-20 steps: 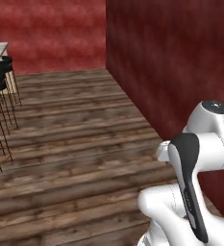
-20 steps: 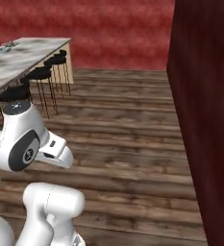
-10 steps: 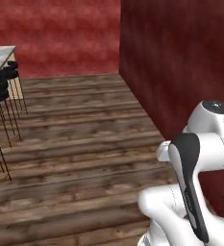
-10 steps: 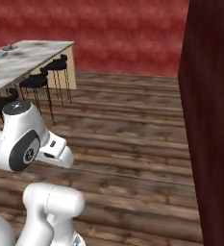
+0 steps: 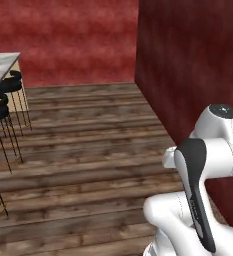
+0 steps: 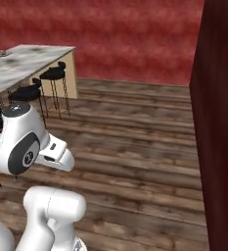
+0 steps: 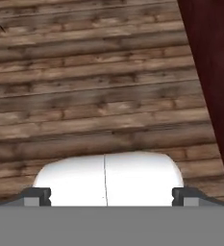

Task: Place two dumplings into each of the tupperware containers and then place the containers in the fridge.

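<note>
My gripper [image 7: 111, 197] points down at the wooden plank floor in the hand view. Its two dark fingertips [image 7: 36, 196] stand wide apart at the bottom edge, open, with nothing between them. In both base views the white arm [image 5: 203, 165] is folded close over the base. The dumplings, the tupperware containers and the fridge are out of view.
A dark red wall block [image 5: 193, 70] rises close on the right. A marble-topped counter [image 6: 32, 61] with black bar stools [image 6: 54, 76] stands to the left; tiny items on its far end are too small to tell. Open wooden floor [image 5: 88, 140] lies ahead.
The whole picture has slid to the right in both base views, so the base has moved. The arm keeps its folded pose and the gripper stays open.
</note>
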Robot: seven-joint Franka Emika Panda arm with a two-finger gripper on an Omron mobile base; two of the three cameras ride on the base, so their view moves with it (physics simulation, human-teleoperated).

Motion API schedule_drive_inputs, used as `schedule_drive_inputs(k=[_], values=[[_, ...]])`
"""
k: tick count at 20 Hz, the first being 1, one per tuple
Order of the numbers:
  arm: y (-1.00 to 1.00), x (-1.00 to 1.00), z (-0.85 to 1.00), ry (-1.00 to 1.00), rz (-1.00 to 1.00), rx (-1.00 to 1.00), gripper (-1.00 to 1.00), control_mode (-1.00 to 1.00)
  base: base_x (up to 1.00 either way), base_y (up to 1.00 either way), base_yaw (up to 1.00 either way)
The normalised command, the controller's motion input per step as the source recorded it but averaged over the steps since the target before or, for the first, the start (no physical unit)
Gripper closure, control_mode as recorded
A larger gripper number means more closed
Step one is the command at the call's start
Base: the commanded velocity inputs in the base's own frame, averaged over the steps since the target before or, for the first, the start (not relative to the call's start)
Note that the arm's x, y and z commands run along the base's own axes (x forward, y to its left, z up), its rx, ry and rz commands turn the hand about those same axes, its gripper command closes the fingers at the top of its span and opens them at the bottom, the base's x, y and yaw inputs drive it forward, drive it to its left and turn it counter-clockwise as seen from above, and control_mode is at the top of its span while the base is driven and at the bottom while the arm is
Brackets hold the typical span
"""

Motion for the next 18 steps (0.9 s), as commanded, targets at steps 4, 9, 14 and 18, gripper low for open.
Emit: schedule_drive_inputs(k=[4, 9, 14, 18], values=[[0.00, 0.00, 0.00, 0.00, 0.00, 0.00, -1.00, 1.00, 1.00, -0.29, -0.02], [0.00, 0.00, 0.00, 0.00, 0.00, 0.00, -1.00, 1.00, 1.00, -0.24, -0.01], [0.00, 0.00, 0.00, 0.00, 0.00, 0.00, -1.00, 1.00, 1.00, -0.31, 0.00], [0.00, 0.00, 0.00, 0.00, 0.00, 0.00, -1.00, 1.00, 1.00, -0.65, 0.00]])
